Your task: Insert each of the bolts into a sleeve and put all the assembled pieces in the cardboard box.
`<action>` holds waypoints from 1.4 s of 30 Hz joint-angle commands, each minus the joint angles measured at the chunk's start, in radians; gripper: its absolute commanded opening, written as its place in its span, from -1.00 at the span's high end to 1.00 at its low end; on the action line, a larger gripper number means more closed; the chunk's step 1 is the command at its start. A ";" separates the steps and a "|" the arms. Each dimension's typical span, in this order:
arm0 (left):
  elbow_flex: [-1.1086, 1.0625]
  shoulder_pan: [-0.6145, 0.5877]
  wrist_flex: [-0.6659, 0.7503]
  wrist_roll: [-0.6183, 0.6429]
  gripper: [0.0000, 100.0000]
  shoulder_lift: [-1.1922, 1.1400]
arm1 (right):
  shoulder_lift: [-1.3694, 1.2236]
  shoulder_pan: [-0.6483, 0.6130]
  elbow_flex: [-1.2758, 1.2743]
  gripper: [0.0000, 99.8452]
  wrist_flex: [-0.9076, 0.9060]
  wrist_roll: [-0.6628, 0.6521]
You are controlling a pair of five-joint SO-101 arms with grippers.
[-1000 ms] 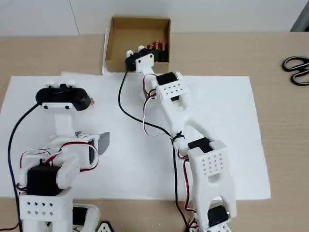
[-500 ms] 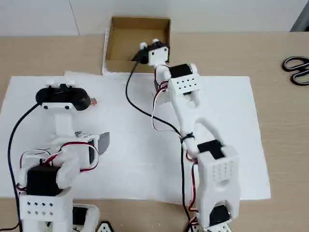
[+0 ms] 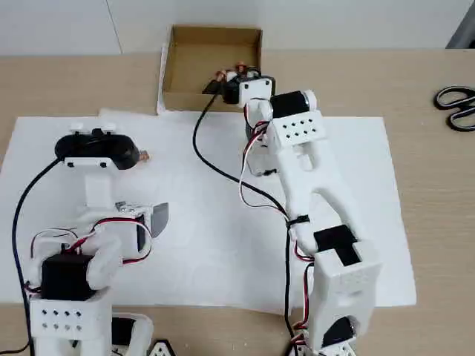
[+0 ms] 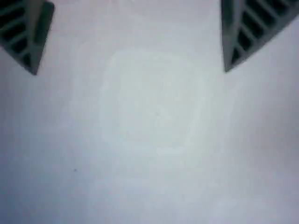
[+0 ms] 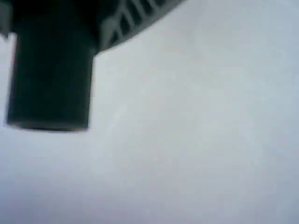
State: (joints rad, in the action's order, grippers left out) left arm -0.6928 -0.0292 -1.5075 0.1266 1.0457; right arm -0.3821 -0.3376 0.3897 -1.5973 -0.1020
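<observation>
The open cardboard box (image 3: 182,70) stands at the far edge of the white paper sheet (image 3: 200,222). My right gripper (image 3: 237,83) is at the box's near right corner, shut on a black sleeve (image 5: 49,74) that sticks out beside one ribbed finger (image 5: 135,18). A small orange-red tip (image 3: 220,74) shows at the gripper's far side. My left gripper (image 4: 130,69) hangs open over bare paper on the left, with nothing between its dark ribbed fingertips (image 4: 32,46). In the high view the left gripper's (image 3: 96,148) black head covers its fingers.
Scissors (image 3: 456,104) lie on the wooden table at the far right. A black cable (image 3: 215,167) runs across the paper from the right arm's wrist. The left arm's base (image 3: 67,297) stands at the near left corner.
The right arm swung to the right, and its gripper went from the box's front wall to its near right corner. The red pieces seen in the box earlier are now partly covered. The left arm kept still.
</observation>
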 commanded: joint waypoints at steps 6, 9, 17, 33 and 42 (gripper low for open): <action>0.005 -0.005 -0.003 -0.008 0.52 0.012 | -0.104 0.028 -0.069 0.96 0.030 0.005; 0.005 -0.005 -0.003 -0.008 0.52 0.012 | -0.131 0.030 -0.069 0.79 0.022 0.003; 0.007 -0.005 -0.003 -0.008 0.52 0.012 | -0.134 0.022 -0.071 0.70 0.021 0.002; 0.007 -0.005 -0.003 -0.008 0.52 0.012 | -0.140 -0.005 -0.071 0.70 0.094 -0.018; 0.007 -0.005 -0.003 -0.008 0.52 0.012 | -0.205 -0.008 -0.071 0.78 0.117 -0.018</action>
State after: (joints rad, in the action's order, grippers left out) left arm -0.6928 -0.0292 -1.5075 0.1266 1.0457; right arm -0.5677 -0.3360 0.3161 -1.4853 -0.1097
